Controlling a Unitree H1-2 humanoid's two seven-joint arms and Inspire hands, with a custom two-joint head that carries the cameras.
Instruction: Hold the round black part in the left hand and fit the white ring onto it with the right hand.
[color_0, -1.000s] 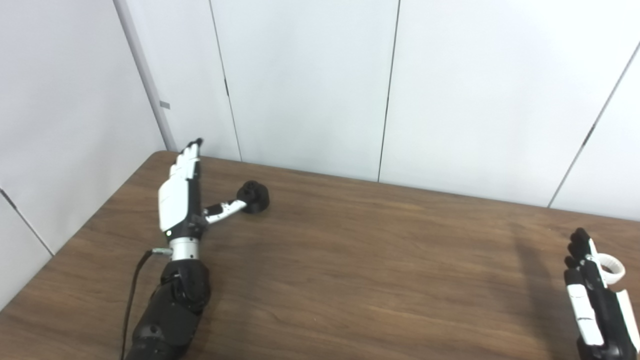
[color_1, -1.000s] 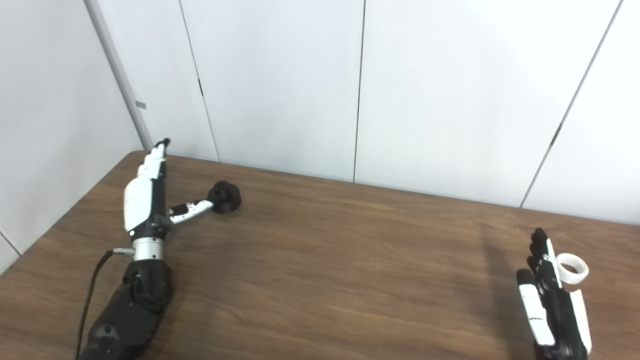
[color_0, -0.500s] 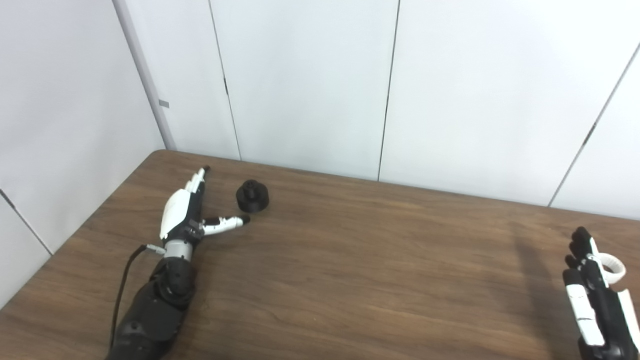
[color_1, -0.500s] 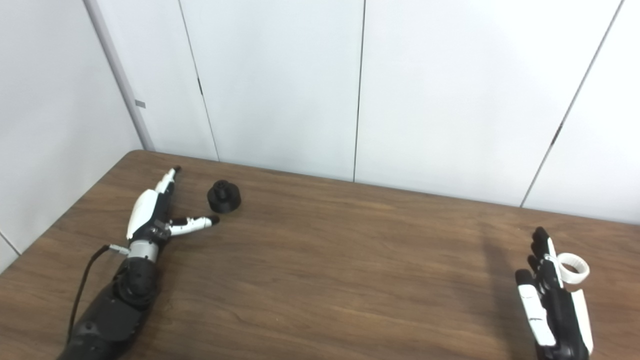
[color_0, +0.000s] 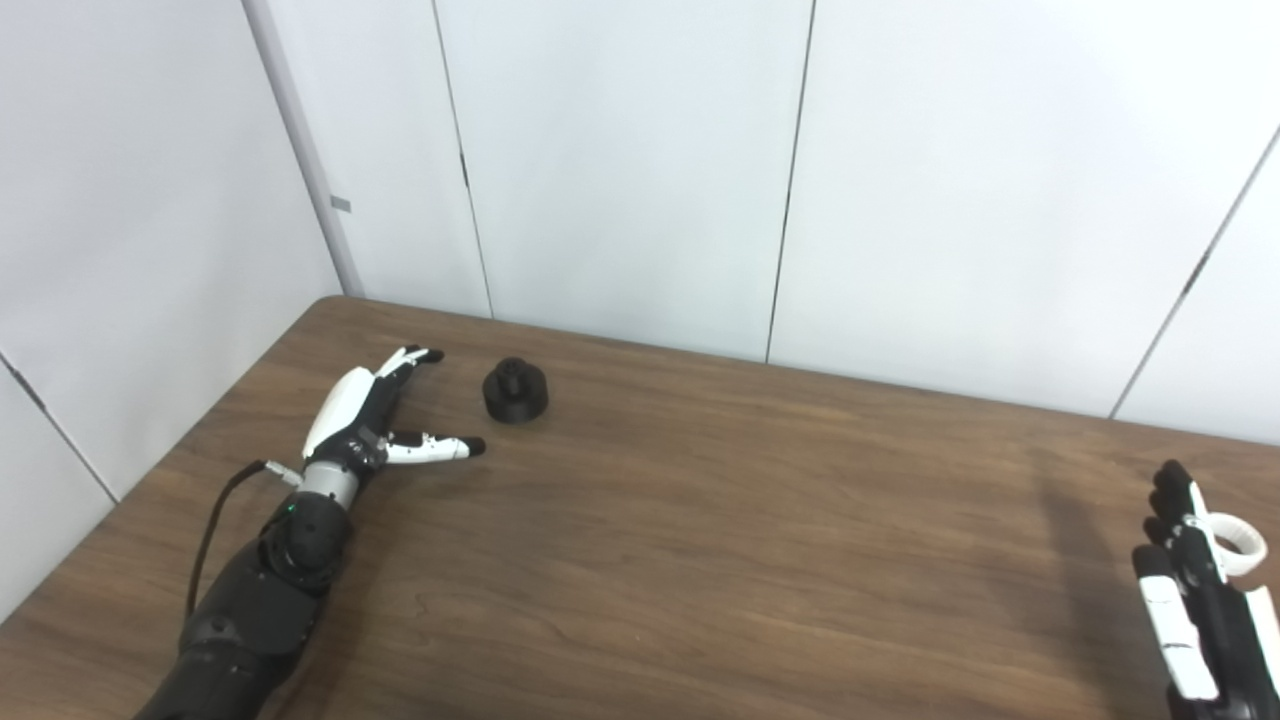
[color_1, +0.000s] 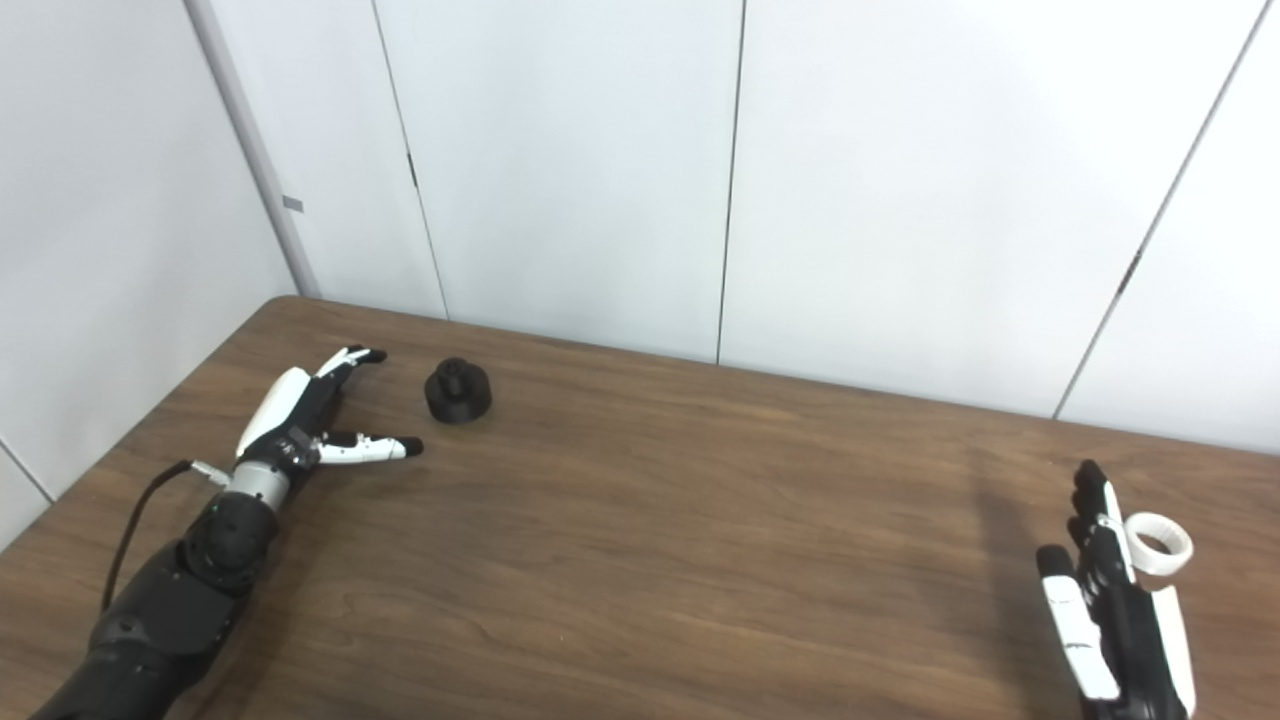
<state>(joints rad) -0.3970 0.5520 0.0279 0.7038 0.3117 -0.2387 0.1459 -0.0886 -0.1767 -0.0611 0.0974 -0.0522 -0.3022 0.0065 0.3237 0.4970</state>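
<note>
Waiting untouched, the round black part (color_1: 458, 390) sits just beyond the outstretched thumb of the left hand (color_1: 305, 420), fingers spread and empty. The white ring (color_1: 1158, 543) lies just outside the open right hand (color_1: 1110, 610). Nothing is grasped yet. A second ago the left hand stood raised; now it lies low.

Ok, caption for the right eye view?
Open left hand beside black part; open right hand beside white ring.
</note>
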